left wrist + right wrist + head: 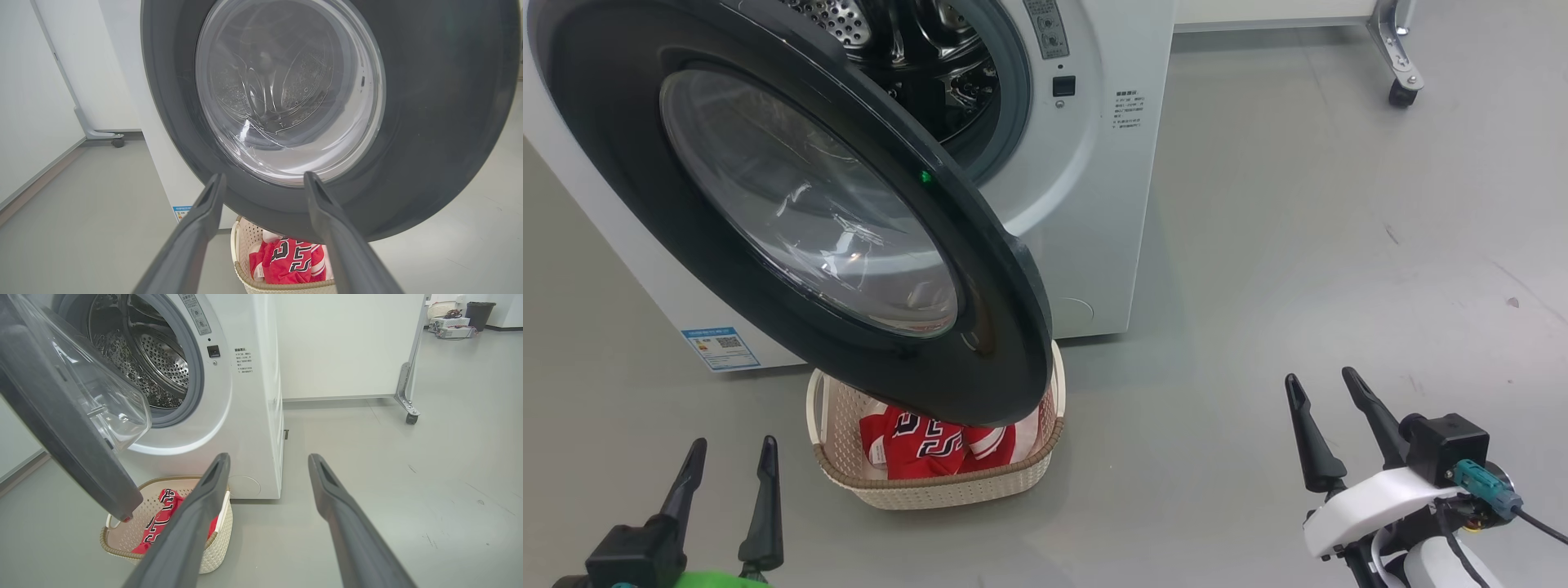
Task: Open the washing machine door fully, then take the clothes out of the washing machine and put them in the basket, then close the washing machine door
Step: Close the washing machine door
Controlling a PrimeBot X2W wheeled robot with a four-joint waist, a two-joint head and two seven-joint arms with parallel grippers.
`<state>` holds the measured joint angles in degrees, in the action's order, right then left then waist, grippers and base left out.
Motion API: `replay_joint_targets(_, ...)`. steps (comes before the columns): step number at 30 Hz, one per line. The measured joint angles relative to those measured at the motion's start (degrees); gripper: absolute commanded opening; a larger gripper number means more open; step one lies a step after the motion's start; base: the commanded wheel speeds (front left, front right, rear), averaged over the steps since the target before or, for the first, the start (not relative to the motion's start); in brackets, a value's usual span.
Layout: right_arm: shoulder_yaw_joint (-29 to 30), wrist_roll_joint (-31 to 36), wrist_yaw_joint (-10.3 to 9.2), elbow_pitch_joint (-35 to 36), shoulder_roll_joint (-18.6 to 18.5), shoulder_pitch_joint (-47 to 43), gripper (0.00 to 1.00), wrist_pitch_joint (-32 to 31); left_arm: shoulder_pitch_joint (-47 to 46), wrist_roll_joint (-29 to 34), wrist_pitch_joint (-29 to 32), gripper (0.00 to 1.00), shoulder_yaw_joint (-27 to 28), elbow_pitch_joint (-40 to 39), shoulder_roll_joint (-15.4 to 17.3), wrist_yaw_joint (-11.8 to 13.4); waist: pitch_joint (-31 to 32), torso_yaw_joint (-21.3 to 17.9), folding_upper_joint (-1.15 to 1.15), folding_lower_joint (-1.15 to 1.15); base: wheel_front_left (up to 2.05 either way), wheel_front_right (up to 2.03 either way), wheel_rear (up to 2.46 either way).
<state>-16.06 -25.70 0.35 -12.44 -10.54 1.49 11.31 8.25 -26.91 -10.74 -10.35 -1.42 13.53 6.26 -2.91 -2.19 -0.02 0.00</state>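
The washing machine door point(792, 204) hangs partly swung out from the white washing machine point(1094, 163), its black ring point(429, 122) and glass bowl point(102, 396) over the basket. The steel drum point(159, 363) shows behind it, with no garment visible inside. The cream basket point(931, 482) stands on the floor before the machine and holds the red clothes point(931, 445), a lettered jersey point(290, 259) on top. My left gripper point(727, 474) is open at the lower left, short of the door and touching nothing. My right gripper point(1327, 408) is open at the lower right, over bare floor.
Grey floor point(1298, 245) stretches to the right of the machine. A white partition on a caster leg point(408, 404) stands behind it. A wall and another caster point(117, 142) lie to the machine's left side. A blue label point(721, 347) sits low on the front.
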Motion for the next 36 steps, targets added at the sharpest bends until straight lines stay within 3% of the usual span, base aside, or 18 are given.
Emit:
replay_joint_targets(18,0.0,0.0,-0.10,0.7,-0.1,-0.6,1.00,-0.4,0.0,2.9,-0.2,1.00,0.8,0.6,-0.8,0.1,-0.1,0.2,0.00,0.00,0.00,0.00,0.00)
replay_joint_targets(19,0.0,0.0,-0.31,0.7,-0.1,-0.6,0.75,-0.4,0.0,3.1,-0.2,1.00,0.8,0.6,-0.9,0.3,-0.2,0.2,0.00,0.00,0.00,0.00,0.00)
replay_joint_targets(20,0.1,0.0,-0.49,0.7,-0.1,-0.6,0.32,-0.4,0.0,3.3,-0.2,1.00,0.8,0.6,-0.9,0.3,-0.2,0.2,0.00,0.00,0.00,0.00,0.00)
replay_joint_targets(21,0.1,0.0,-0.49,0.7,-0.1,-0.6,0.00,-0.4,0.0,3.7,-0.2,1.00,0.8,0.6,-0.9,0.3,-0.2,0.3,0.00,0.00,0.00,0.00,0.00)
replay_joint_targets(36,0.6,-1.0,-0.48,0.0,-0.9,-1.3,0.00,-1.5,-0.2,4.9,0.1,1.00,-1.1,0.9,-2.7,0.3,-0.2,3.2,0.00,0.00,0.00,0.00,0.00)
